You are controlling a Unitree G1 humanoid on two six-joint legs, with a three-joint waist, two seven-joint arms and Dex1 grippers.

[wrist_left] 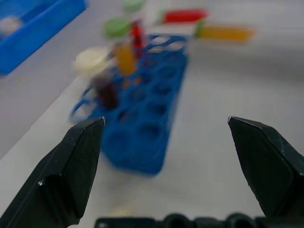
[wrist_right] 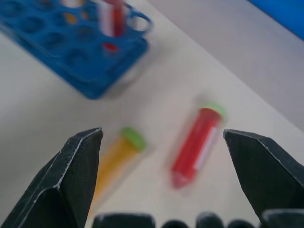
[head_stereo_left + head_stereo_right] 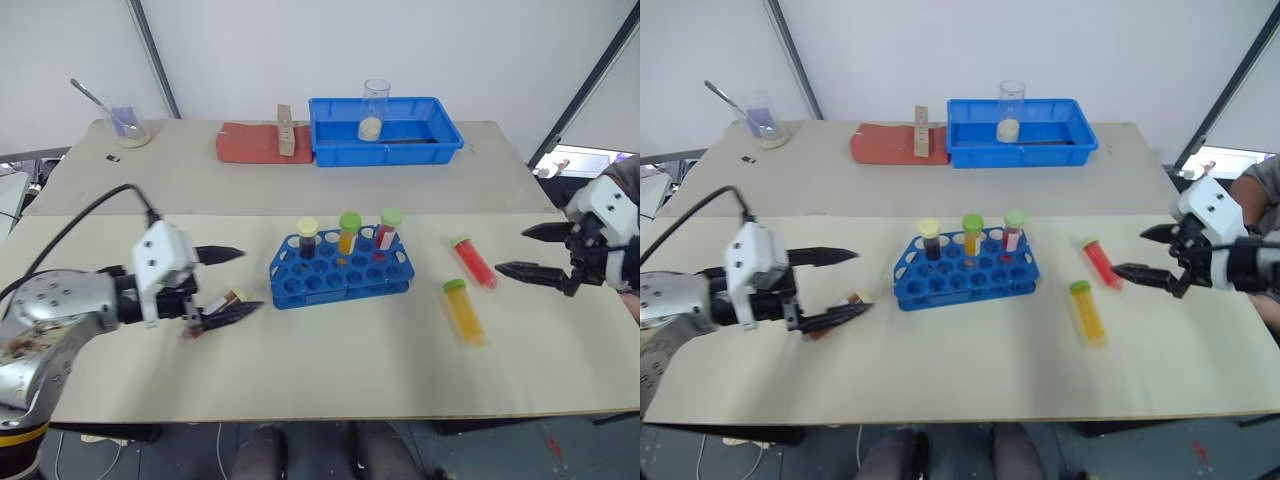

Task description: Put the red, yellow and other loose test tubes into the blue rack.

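Your left hand (image 3: 232,282) and right hand (image 3: 533,252) are both spread wide, empty. Red tube (image 3: 473,261) and yellow tube (image 3: 464,311) lie on the bench (image 3: 330,360) right of the blue rack (image 3: 340,268). A small tube (image 3: 222,303) is half-hidden under your left fingers.

Matt, smooth beige worktop (image 3: 330,370); glossy blue plastic rack (image 3: 340,272); clear plastic red tube (image 3: 473,262) and yellow tube (image 3: 464,312); clear glass beaker (image 3: 374,108), upper centre; matt black tool fingers (image 3: 222,254).

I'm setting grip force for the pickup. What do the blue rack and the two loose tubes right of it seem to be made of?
Blue rack: apparently moulded plastic, uniform colour, slight sheen. Red tube and yellow tube: clear walls showing coloured contents, probably plastic, possibly glass; green caps look like plastic.
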